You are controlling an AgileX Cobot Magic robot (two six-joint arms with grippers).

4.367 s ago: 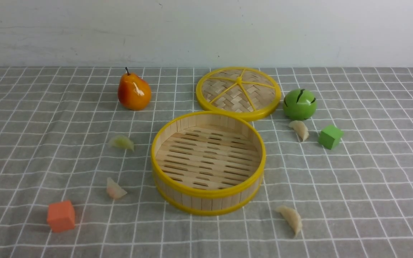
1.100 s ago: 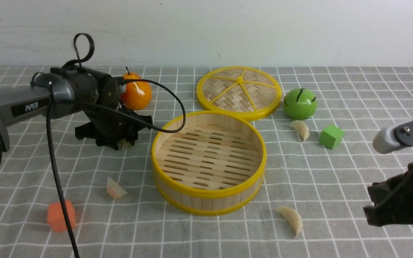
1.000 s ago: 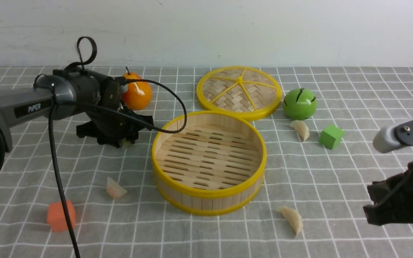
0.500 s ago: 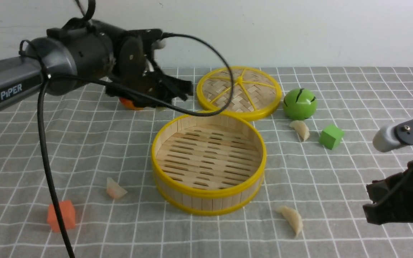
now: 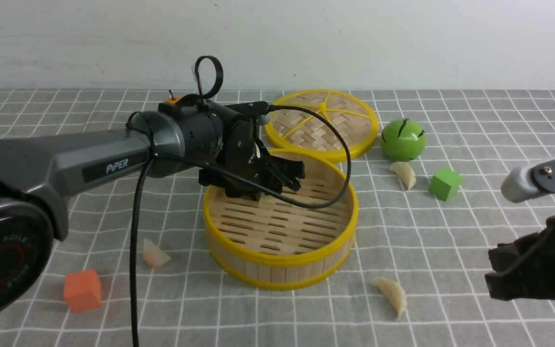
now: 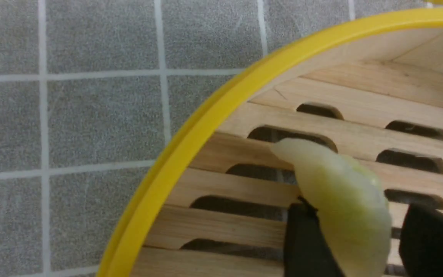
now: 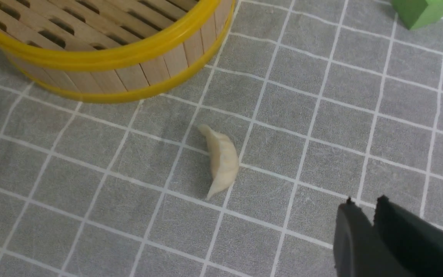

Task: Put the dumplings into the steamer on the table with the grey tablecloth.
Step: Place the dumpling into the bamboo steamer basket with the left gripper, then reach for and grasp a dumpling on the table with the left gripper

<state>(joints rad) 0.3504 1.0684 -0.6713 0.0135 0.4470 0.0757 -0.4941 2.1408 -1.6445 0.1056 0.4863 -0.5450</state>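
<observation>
- L gripper [image 5: 280, 185] is hanging inside the steamer [image 5: 277, 260], over the far-left part of the slotted floor.
- Greenish dumpling [image 6: 340, 200] is sitting between its jaws. They're standing apart: one finger [image 6: 302, 238] is touching the dumpling, and a thin gap is showing on the other side, so it's not looking clamped. Can't tell if the dumpling is resting on the slats yet.
- Judging from that, drop no. 1 is happening right now. It's 1 of 4, approx., and nothing else is lying in the steamer.
- Pinkish dumpling [image 5: 154, 254] is lying on the grey tablecloth [image 5: 451, 231], left of the steamer and near the front.
- Near cream dumpling [image 5: 393, 295] is lying on the cloth off the steamer's front-right, apart from the wall.
- Far cream dumpling [image 5: 403, 173] is lying on the right between the green ball [image 5: 403, 140] and the green cube [image 5: 444, 183].
- R gripper [image 7: 364, 202] is hovering over the cloth near the near cream dumpling, w/ jaws almost together and gripping nothing.
- So 3 dumplings are waiting. The R side is looking best placed for the two cream ones, the L for the pinkish one.
</observation>
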